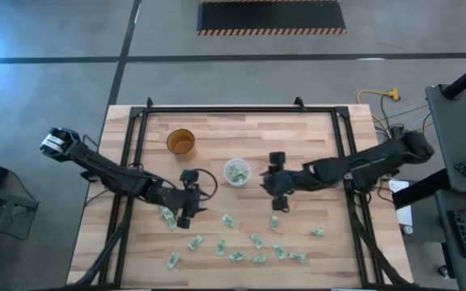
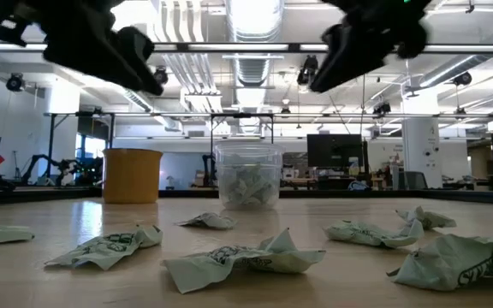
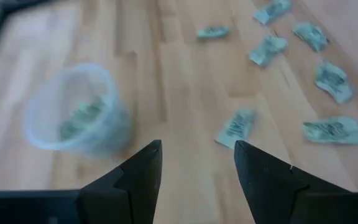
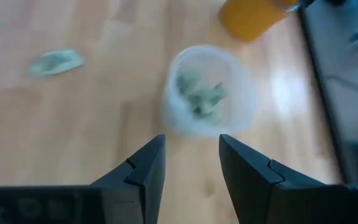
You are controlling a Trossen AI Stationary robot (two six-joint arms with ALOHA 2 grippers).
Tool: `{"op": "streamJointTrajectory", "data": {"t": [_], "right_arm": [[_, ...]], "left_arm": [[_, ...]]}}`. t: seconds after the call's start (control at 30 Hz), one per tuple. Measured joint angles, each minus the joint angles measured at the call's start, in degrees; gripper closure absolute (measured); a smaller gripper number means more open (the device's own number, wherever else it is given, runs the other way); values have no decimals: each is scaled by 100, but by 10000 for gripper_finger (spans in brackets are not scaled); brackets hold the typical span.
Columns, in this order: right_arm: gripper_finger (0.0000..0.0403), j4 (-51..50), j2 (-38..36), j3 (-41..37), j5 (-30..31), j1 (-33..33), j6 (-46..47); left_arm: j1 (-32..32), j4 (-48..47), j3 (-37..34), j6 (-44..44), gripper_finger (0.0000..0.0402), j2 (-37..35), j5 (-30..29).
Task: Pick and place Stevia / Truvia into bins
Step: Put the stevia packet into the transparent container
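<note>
Several pale green and white Stevia sachets [image 1: 227, 220] lie crumpled and flat on the wooden table, most of them near its front edge. The bin, a translucent cup [image 1: 237, 171], stands upright mid-table with several sachets inside [image 4: 201, 96]. My left gripper [image 3: 197, 155] hovers open above the table left of the cup. My right gripper [image 4: 191, 149] hovers open just right of the cup, pointing at it slantwise from above. Neither has anything between its fingers.
An amber-brown cup [image 1: 180, 142] stands upright at the far left of the translucent one. A black metal frame [image 1: 233, 109] borders the table's far edge and sides. More sachets [image 2: 246, 257] lie close to the near edge, below both arms.
</note>
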Motion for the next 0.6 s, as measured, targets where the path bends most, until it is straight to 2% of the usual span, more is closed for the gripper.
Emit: {"op": "streamJointTrajectory", "data": {"t": [0.17, 0.43, 0.6], "right_arm": [[274, -514, -594, -410, -62, 555, 866], [286, -521, -1066, -910, -59, 1086, 1316], [293, -480, -1081, -931, -59, 1097, 1337]], "left_arm": [[-119, -460, 25, -562, 217, 479, 232], [-406, -2522, 405, -2950, 217, 784, 786], [-787, -3205, 442, -4074, 217, 818, 1030]]}}
